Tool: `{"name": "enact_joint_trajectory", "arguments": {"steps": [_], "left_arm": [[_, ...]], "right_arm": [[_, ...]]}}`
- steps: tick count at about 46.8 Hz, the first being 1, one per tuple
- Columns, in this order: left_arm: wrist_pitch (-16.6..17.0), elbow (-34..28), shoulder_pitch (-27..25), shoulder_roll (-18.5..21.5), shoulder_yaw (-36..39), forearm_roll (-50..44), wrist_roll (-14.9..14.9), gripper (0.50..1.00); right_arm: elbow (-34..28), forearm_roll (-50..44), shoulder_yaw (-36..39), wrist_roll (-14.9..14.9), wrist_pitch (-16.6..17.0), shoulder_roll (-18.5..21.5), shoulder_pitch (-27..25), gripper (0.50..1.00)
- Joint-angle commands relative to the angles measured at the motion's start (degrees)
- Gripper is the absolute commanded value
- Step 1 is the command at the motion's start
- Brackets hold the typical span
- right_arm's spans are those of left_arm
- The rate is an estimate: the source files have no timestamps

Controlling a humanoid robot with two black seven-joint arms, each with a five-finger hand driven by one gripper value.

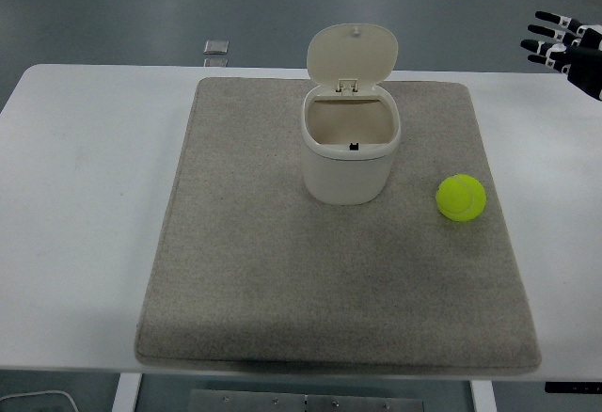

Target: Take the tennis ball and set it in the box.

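A yellow-green tennis ball (461,198) lies on the grey mat (254,261), right of the box. The box (350,153) is a cream bin standing at the mat's middle back, its hinged lid (353,55) tipped up and its inside bare. My right hand (569,47) shows only partly at the far right edge, high above the table's back corner, fingers spread and holding nothing. It is well away from the ball. My left arm is out of sight.
The white table (85,196) extends left of the mat. A small grey square object (216,48) lies just behind the table's back edge. Dark floor shows beyond.
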Motion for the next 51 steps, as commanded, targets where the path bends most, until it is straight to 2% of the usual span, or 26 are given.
{"name": "enact_joint_trajectory", "arguments": {"steps": [1,6,16,27,31,35,43,51], "left_arm": [[0.0,0.0,0.0,0.0,0.0,0.0,0.0,0.992],[0.0,0.0,0.0,0.0,0.0,0.0,0.0,0.992],[0.0,0.0,0.0,0.0,0.0,0.0,0.0,0.992],[0.0,0.0,0.0,0.0,0.0,0.0,0.0,0.992],[0.0,0.0,0.0,0.0,0.0,0.0,0.0,0.992],[0.0,0.0,0.0,0.0,0.0,0.0,0.0,0.992],[0.0,0.0,0.0,0.0,0.0,0.0,0.1,0.992],[0.0,0.0,0.0,0.0,0.0,0.0,0.0,0.992]], "right_arm": [[0.0,0.2,-0.1,0.0,1.9,-1.9,0.6,0.911],[-0.1,0.3,-0.2,0.0,5.9,-3.4,0.8,0.913],[-0.2,0.3,-0.3,-0.1,12.3,-3.6,0.3,0.913],[-0.1,-1.8,-1.7,-0.1,13.7,-3.8,0.1,0.911],[0.0,-3.3,-1.9,-0.1,15.5,-5.5,0.3,0.911],[0.1,-5.8,-1.8,0.3,15.5,-6.1,0.3,0.911],[0.8,-13.0,-1.9,5.1,15.5,-7.2,0.2,0.911],[7.1,-23.3,-2.2,11.4,15.5,-10.1,-1.1,0.911]]}}
